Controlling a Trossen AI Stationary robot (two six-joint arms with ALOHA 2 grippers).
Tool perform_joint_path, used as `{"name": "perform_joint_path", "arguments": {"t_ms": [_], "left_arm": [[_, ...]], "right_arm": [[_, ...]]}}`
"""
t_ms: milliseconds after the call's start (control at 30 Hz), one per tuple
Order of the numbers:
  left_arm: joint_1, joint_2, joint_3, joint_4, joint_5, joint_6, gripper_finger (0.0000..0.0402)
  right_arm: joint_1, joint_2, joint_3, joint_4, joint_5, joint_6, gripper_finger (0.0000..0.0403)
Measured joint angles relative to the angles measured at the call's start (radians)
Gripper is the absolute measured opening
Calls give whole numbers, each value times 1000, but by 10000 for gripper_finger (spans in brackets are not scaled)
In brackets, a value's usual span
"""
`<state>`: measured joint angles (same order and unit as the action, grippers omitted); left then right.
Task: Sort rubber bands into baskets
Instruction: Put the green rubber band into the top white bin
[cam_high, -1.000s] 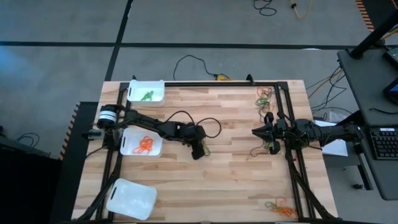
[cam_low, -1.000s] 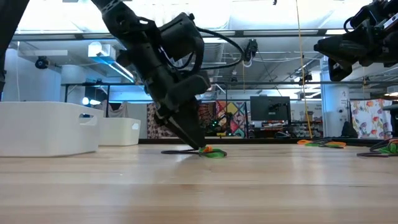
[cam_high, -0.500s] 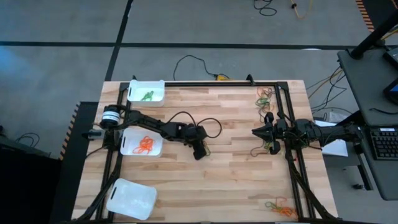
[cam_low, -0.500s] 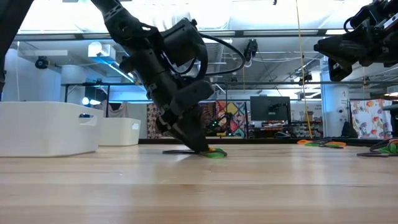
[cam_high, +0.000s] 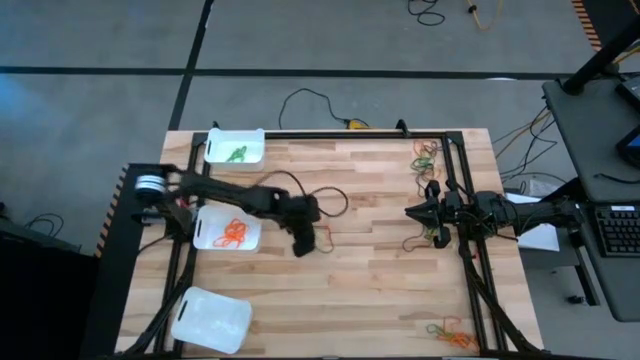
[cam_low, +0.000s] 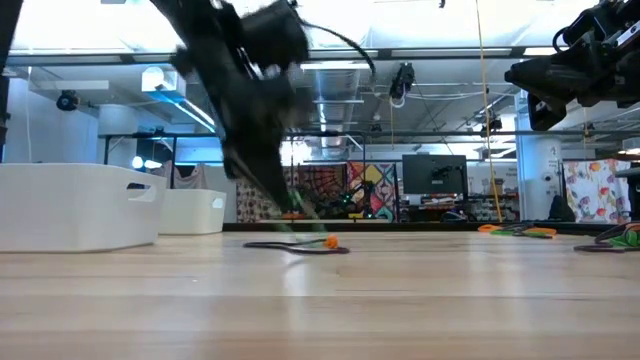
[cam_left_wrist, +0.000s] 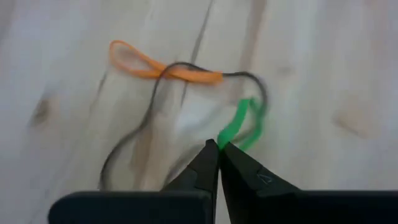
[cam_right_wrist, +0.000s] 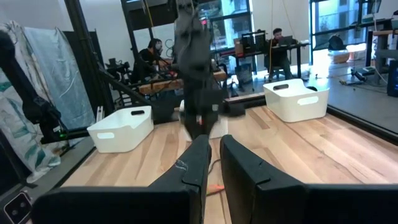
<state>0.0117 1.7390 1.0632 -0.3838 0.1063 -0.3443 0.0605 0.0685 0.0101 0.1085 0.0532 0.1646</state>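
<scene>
The left tool (cam_left_wrist: 217, 149) is pinched shut on one end of a green rubber band (cam_left_wrist: 239, 124), near the middle of the table (cam_high: 380, 290). The band is just lifting away from an orange band (cam_left_wrist: 161, 65) and a black band (cam_left_wrist: 134, 143) that lie tangled on the wood beside it. In the low view those two rest flat on the table while the left tool is raised a little above them. The step in hand, as I judge it, is pulling the green band free of the tangle so it can go to a basket. The far basket (cam_high: 236, 147) already holds green bands, the middle basket (cam_high: 205, 232) holds orange ones, and the near basket (cam_high: 211, 320) looks empty. The next move calls for a clean lift that does not drag the black band along, then a carry to the far basket. The right tool (cam_high: 410, 212) waits near the right edge, its fingers close together and holding nothing.
</scene>
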Motion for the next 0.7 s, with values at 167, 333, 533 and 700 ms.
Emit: {"name": "perform_joint_path", "arguments": {"t_ms": [167,333,533,700], "left_arm": [[92,-164,-1,-122,16,9,0],[272,-305,2,-139,-58,-25,0],[569,-385,2,-285,-258,7,0],[813,-360,2,-345,-292,60,0]], "right_arm": [[0,0,0,0,0,0,34],[0,0,0,0,0,0,34],[0,0,0,0,0,0,34],[0,0,0,0,0,0,34]]}}
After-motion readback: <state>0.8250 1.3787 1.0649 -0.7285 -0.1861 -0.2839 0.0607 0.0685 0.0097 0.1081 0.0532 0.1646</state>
